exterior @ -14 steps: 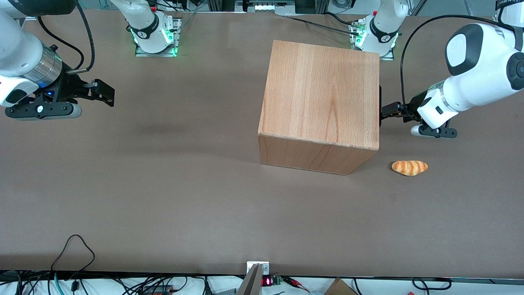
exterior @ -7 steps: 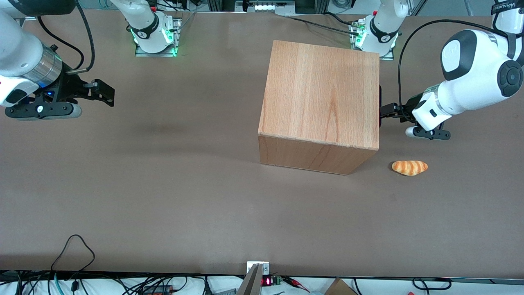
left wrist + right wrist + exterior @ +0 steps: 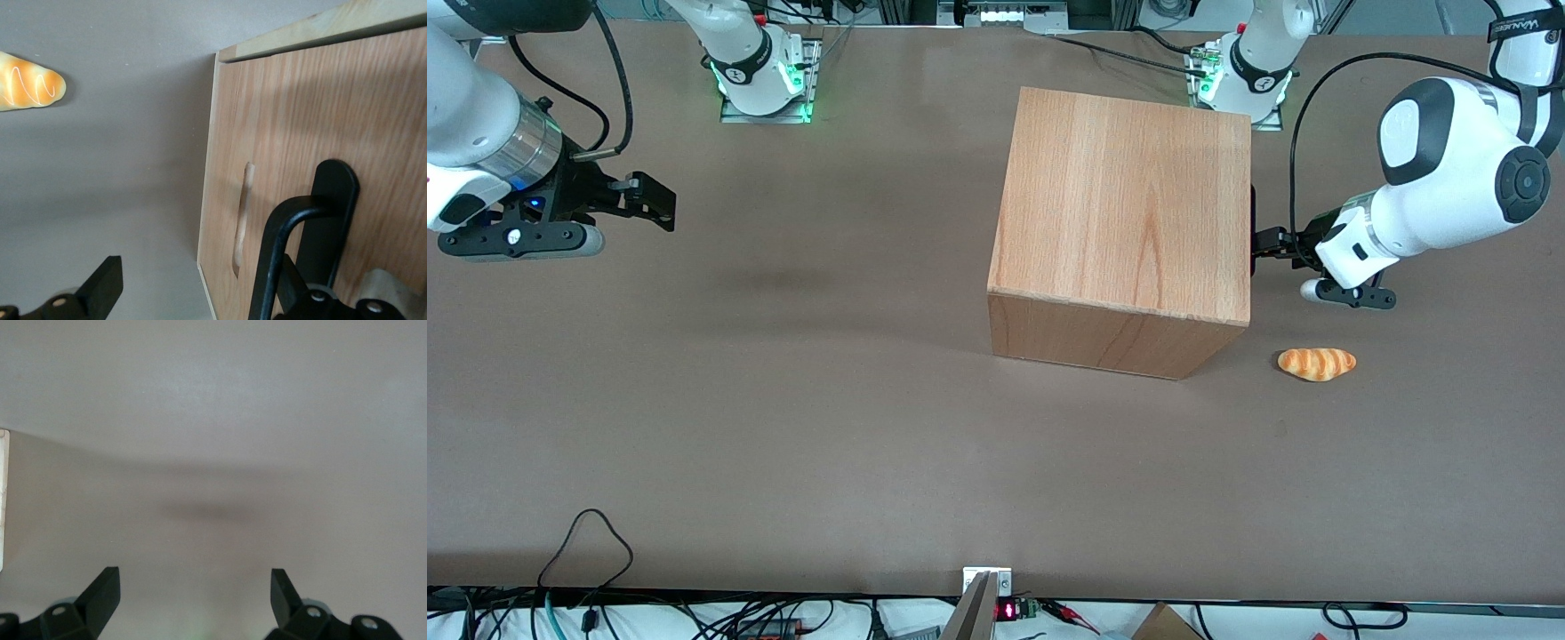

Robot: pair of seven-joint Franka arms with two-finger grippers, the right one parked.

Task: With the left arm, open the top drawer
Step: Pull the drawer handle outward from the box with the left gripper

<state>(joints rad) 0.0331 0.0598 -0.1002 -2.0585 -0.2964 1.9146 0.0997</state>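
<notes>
So far the opening itself has not begun: the top drawer (image 3: 280,113), a flat beech-coloured wooden panel with a long black bar handle (image 3: 303,227), sits flush in the front of the box-shaped light-wood cabinet (image 3: 1125,204), with no gap showing along its edge in the front view. That front faces the working arm's end of the brown table (image 3: 783,427). What does look done is the approach. In the wrist view the small black two-finger gripper (image 3: 200,293) has its fingers spread apart, one black fingertip (image 3: 103,283) out over the bare table and the other tucked in close by the handle's post, so the jaws are released and nothing is clamped yet. Whether the bar truly lies between them I cannot tell. Left to do, by my reading: close on the bar, then pull straight away from the cabinet.

The glossy white left arm (image 3: 1449,178) reaches in low from the working arm's end, its forearm roughly level, the large black round joint cap turned toward the front camera and the wrist pointed at the cabinet's front. A small orange-and-cream striped bread roll (image 3: 1317,363) lies on the table nearer the front camera than the gripper, apart from it and just beside the cabinet's corner.
</notes>
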